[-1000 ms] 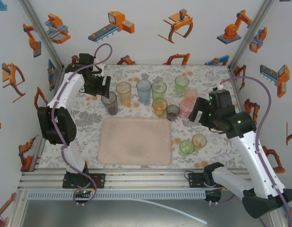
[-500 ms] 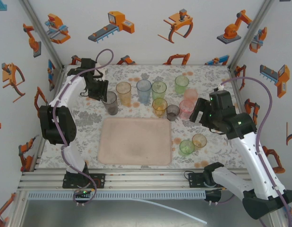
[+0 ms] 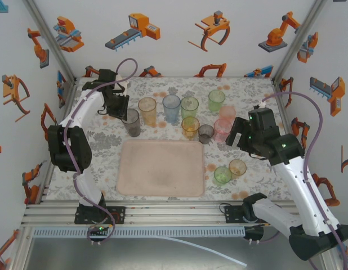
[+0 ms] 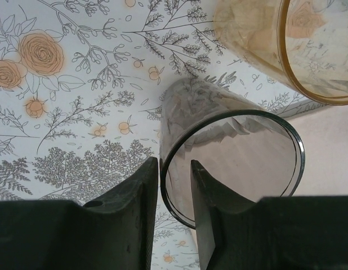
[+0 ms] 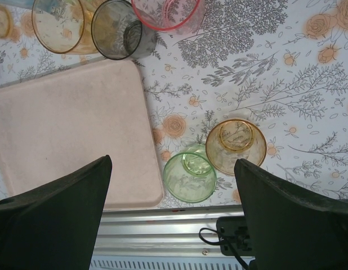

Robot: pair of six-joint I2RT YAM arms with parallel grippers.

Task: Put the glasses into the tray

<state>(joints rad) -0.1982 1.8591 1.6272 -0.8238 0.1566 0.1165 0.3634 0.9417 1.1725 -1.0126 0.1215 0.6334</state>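
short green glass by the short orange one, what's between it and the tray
Just a narrow strip of bare flowered tablecloth lies between the short green glass and the tray rim; the right wrist view shows it best.

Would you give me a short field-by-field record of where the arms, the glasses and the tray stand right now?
Left gripper: fingers straddle the rim of the tall grey tumbler, one inside, one outside; firm grip unclear.
Right gripper: open, raised, near the short green tumbler and short orange tumbler.
Tray: pale pink, no glass in it.
Other glasses: upright on the table beyond and right of the tray.
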